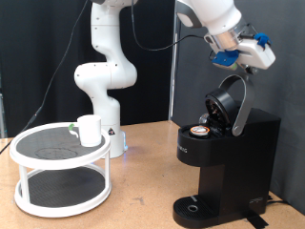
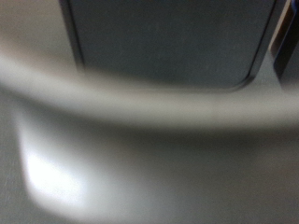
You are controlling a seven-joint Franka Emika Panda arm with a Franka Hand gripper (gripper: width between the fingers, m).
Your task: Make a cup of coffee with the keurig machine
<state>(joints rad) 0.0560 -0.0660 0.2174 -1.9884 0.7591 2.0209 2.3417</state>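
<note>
The black keurig machine [image 1: 229, 162] stands at the exterior view's right with its rounded lid [image 1: 226, 101] hinged up. A small pod with a white and orange top [image 1: 200, 131] sits in the open chamber. My gripper [image 1: 238, 63] is just above the raised silver-grey lid band [image 1: 244, 95]; whether it touches the band is unclear. In the wrist view the band [image 2: 149, 105] is a blurred grey arc very close up, with a dark panel [image 2: 168, 42] behind it, and no fingers show. The white cup [image 1: 90, 130] stands on a round rack, far from the gripper.
The white two-tier round rack [image 1: 21, 155] stands on the wooden table at the exterior view's left. The arm's white base [image 1: 103, 86] rises behind it. A grey wall panel stands behind the machine. The round drip tray [image 1: 195, 206] holds nothing.
</note>
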